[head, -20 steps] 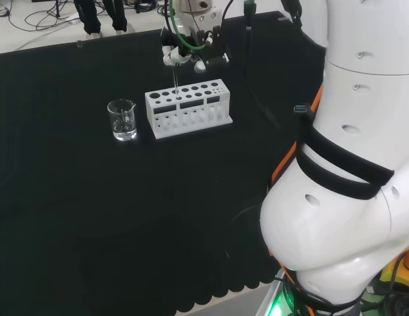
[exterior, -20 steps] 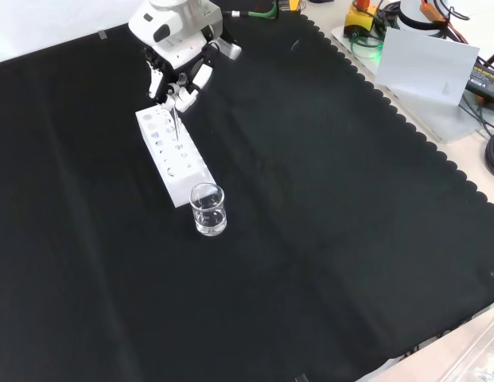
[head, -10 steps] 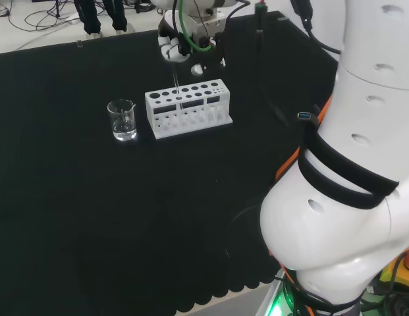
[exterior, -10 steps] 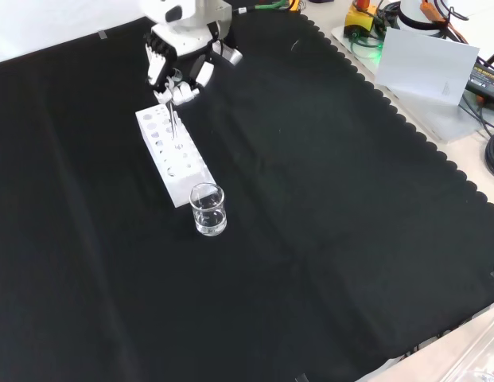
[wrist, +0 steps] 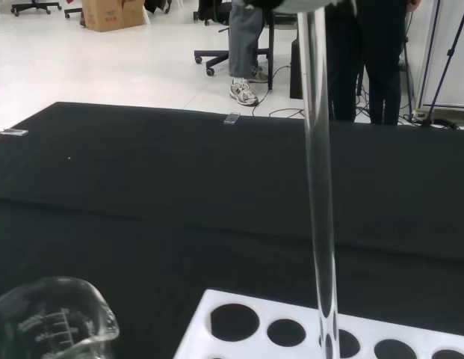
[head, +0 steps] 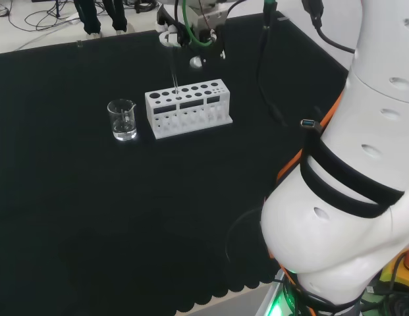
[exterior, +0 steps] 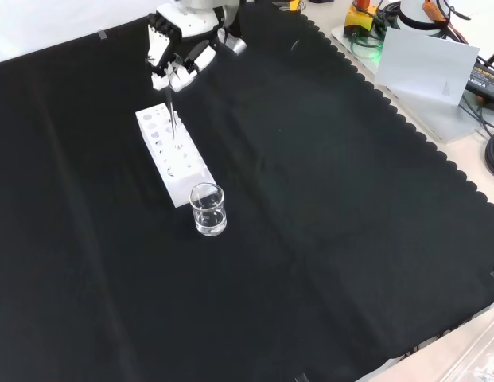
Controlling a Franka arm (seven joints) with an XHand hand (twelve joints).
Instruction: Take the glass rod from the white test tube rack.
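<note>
Glass rod (wrist: 319, 187) is what I look at first. It stands straight up and down, and its low end sits in one of the round holes of the white test tube rack (head: 188, 108). From the wrist view I see the rod go down into a hole in the rack's top, with more dark holes on each side of it. Its top end is up in the hand (exterior: 176, 57), whose fingers are curled in around the rod and pinch it. In the head view the rod (head: 173, 69) is a thin pale line from the hand (head: 174, 34) down to the rack. In the front view the rod (exterior: 173, 118) looks the same, thin and a bit tilted, with the hand above the far end of the rack (exterior: 173, 156).

I cannot see anything else in the rack's holes; they look dark and bare.

A small clear beaker (head: 122, 119) stands on the black cloth (exterior: 326, 199) near the rack, apart from it. In the head view it is to the left of the rack. In the front view the beaker (exterior: 208, 209) is just past the rack's near end. I think there is a little clear water low in it, but I cannot be sure.
</note>
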